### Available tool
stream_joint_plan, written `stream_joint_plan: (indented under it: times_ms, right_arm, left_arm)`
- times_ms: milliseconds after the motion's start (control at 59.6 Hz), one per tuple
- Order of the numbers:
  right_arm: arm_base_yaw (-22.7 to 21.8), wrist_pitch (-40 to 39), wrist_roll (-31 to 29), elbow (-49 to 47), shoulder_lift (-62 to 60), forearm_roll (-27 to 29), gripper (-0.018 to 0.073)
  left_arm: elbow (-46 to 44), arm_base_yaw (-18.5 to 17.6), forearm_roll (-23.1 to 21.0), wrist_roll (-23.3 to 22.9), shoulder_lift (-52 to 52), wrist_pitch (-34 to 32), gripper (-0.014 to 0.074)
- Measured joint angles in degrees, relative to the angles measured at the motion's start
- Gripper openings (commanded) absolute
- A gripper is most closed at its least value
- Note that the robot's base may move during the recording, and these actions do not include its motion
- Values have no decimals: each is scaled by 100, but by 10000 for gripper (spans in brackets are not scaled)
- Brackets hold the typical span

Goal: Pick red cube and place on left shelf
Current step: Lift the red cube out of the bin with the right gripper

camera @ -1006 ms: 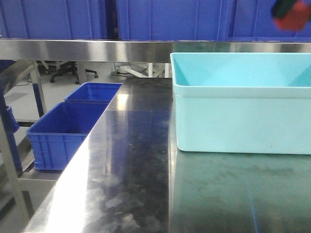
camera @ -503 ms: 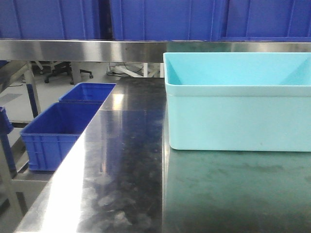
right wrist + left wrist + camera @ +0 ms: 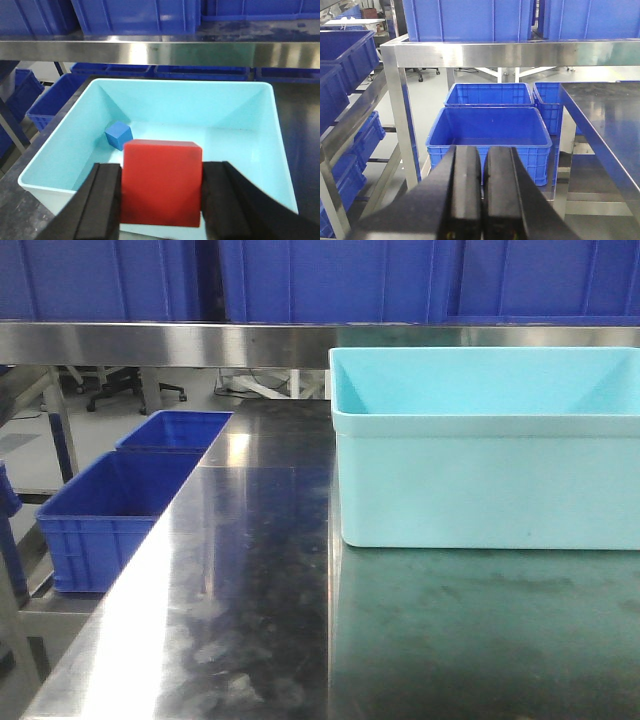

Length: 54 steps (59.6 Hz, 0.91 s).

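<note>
Red cube (image 3: 162, 187): clamped between right end effector (image 3: 161, 172) fingers, held above cyan bin (image 3: 150, 106). Left end effector (image 3: 482, 185): pinched together, empty. Likely best: firm grip, clear bin wall, swing toward left shelf (image 3: 357, 112), release low.

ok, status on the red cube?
Right gripper shut on red cube, above teal bin. Left gripper shut, empty. Small blue cube in bin; no obstruction seen.
</note>
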Motion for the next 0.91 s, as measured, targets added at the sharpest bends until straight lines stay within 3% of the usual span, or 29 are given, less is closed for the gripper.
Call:
stream_joint_plan:
  times_ms: [906]
  right_arm:
    - [0,-12,0,13,-13,0,55]
  left_arm:
    - [0,0,0,0,0,0,102]
